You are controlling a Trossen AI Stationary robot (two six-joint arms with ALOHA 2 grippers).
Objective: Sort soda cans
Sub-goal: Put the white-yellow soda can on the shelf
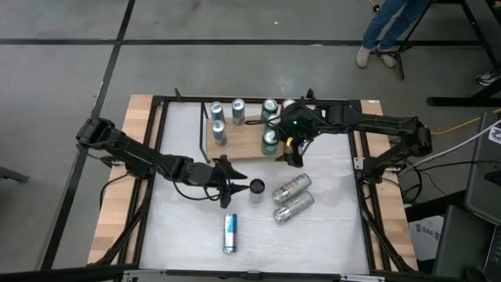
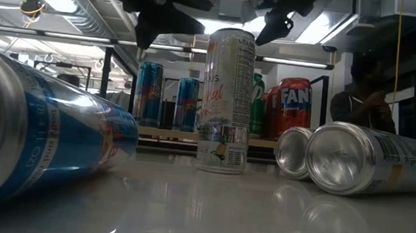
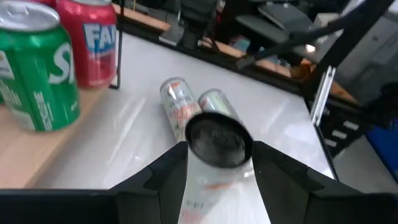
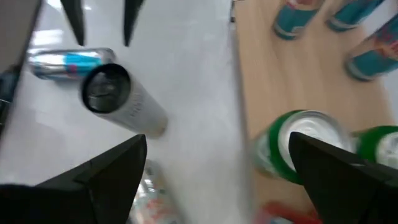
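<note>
Left gripper (image 1: 237, 186) jaws closed on upright silver can (image 1: 257, 189), right gripper (image 1: 293, 153) jaws released

White table (image 1: 329, 235): wooden board (image 1: 246, 146), 4 cans (image 1: 293, 197).

You have even, bright light from ceiling lamps, which show as long white strips in the low view. The white table (image 1: 329, 235) gives soft glare and faint reflections under the cans (image 2: 226, 99). In the low view the near blue can (image 2: 39, 137) is large and out of focus, and the arms are dark against the lamps. The right wrist view is blurred all over; the left wrist view is a little soft.
</note>
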